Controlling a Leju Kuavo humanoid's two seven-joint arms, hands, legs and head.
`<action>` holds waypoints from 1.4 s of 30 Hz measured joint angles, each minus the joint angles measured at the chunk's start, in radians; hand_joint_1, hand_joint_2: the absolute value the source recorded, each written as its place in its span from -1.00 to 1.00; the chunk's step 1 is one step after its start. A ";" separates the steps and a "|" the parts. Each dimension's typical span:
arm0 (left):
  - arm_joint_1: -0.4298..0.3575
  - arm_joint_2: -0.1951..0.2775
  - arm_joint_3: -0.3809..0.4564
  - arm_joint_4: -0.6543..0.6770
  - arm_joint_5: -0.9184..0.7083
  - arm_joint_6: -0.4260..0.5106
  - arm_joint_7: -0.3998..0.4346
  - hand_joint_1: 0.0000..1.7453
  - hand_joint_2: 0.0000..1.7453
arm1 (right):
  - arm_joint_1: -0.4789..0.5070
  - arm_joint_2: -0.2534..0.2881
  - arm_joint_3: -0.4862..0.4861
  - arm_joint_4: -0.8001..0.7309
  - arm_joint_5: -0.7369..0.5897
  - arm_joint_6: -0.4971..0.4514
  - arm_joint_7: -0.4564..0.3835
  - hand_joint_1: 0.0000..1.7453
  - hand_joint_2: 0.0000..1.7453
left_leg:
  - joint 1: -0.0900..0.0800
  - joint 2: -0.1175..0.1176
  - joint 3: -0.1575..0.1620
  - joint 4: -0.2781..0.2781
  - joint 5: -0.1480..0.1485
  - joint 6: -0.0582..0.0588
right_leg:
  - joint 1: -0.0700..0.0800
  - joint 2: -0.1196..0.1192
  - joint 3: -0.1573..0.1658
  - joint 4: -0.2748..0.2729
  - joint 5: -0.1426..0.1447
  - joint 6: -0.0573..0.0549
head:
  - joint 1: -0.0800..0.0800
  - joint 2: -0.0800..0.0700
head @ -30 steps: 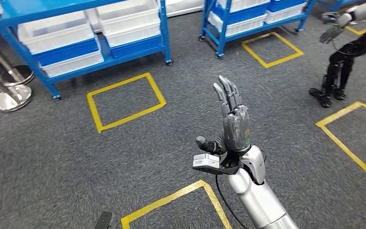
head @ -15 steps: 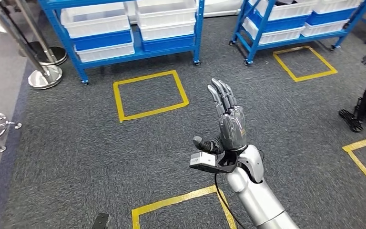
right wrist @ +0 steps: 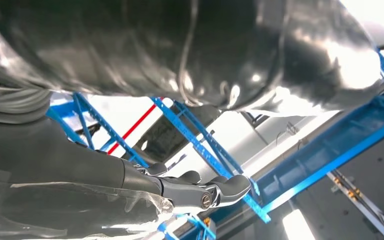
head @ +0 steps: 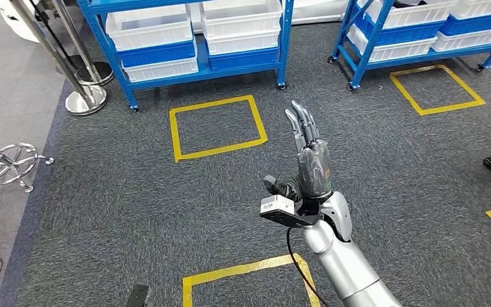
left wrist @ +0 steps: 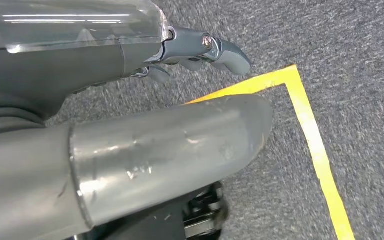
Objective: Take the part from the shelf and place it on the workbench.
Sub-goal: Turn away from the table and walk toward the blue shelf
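Grey carpet (head: pixel 134 211), two blue shelves (head: pixel 192 38), right hand (head: pixel 310 160) open, empty, left hand (left wrist: pixel 130 45) unclear.

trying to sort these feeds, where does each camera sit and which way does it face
Head view: high on the body, facing forward and down at grey carpet, yellow floor squares and blue shelf carts with white bins; the right hand is raised, fingers apart, empty.
Left wrist view: behind the left hand, facing down at carpet and a yellow tape corner.
Right wrist view: behind the right hand, angled up at blue shelf framing.
Shared: head and right wrist views both show the right hand and blue shelving.
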 joint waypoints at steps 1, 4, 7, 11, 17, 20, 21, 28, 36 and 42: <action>-0.001 0.000 0.000 0.000 0.000 -0.002 0.001 -1.00 -1.00 | 0.001 0.000 0.000 0.005 0.000 -0.001 -0.002 -1.00 -1.00 | 0.001 0.002 -0.020 0.044 -0.012 -0.001 | 0.001 -0.004 0.000 0.000 0.000 -0.001 | 0.000 0.000; -0.002 0.004 0.000 0.000 0.001 -0.007 0.004 -1.00 -1.00 | 0.000 0.002 0.000 0.015 0.002 -0.004 -0.008 -1.00 -1.00 | 0.000 0.006 0.029 -0.046 0.057 0.005 | 0.004 -0.012 0.004 0.001 -0.003 0.000 | 0.000 0.000; -0.006 0.009 0.000 0.000 0.001 -0.009 0.004 -1.00 -1.00 | -0.002 0.005 0.000 0.019 0.003 -0.008 -0.011 -1.00 -1.00 | -0.009 0.017 0.116 -0.217 0.110 0.023 | 0.007 -0.017 0.005 0.002 -0.005 0.008 | 0.000 0.000; -0.006 0.012 0.000 0.000 0.001 -0.013 0.004 -1.00 -1.00 | -0.004 0.008 -0.001 0.020 0.007 -0.011 -0.015 -1.00 -1.00 | -0.009 0.011 0.126 -0.243 0.115 0.041 | 0.006 -0.018 0.002 0.008 -0.012 0.030 | 0.000 0.000; -0.010 0.012 0.000 0.000 -0.002 -0.018 0.005 -1.00 -1.00 | 0.003 0.008 -0.001 0.027 0.038 -0.018 -0.011 -1.00 -1.00 | -0.004 -0.017 0.128 -0.249 0.121 0.054 | -0.001 0.000 -0.131 0.281 -0.127 0.049 | 0.001 0.000; -0.008 0.012 -0.001 0.000 -0.005 -0.019 0.006 -1.00 -1.00 | 0.002 0.008 -0.001 0.029 0.042 -0.022 -0.010 -1.00 -1.00 | -0.003 -0.031 0.128 -0.239 0.115 0.049 | -0.006 0.005 -0.064 0.130 -0.032 0.047 | 0.001 0.000; -0.008 0.012 -0.001 0.000 -0.006 -0.019 0.007 -1.00 -1.00 | 0.002 0.008 -0.001 0.028 0.041 -0.024 -0.010 -1.00 -1.00 | -0.004 -0.035 0.126 -0.233 0.112 0.045 | -0.005 0.008 -0.036 0.069 -0.009 0.044 | 0.000 0.000; -0.008 0.012 -0.001 0.000 -0.005 -0.020 0.008 -1.00 -1.00 | 0.005 0.009 -0.001 0.023 0.039 -0.029 -0.008 -1.00 -1.00 | -0.002 -0.014 0.091 -0.164 0.062 0.007 | -0.005 0.006 -0.011 0.002 0.010 0.007 | 0.000 0.000; -0.012 0.011 -0.002 0.000 -0.005 -0.024 0.008 -1.00 -1.00 | 0.022 0.009 -0.001 0.014 0.046 -0.033 -0.007 -1.00 -1.00 | -0.002 0.018 0.094 -0.154 0.082 0.008 | 0.000 -0.011 -0.006 0.004 0.005 0.006 | 0.000 0.000; -0.022 0.010 -0.004 0.000 -0.006 -0.026 0.009 -1.00 -1.00 | 0.025 0.007 -0.003 0.004 0.100 -0.038 0.018 -1.00 -1.00 | -0.005 0.009 0.134 -0.244 0.109 0.041 | 0.004 -0.025 -0.008 0.017 -0.010 0.036 | 0.000 0.000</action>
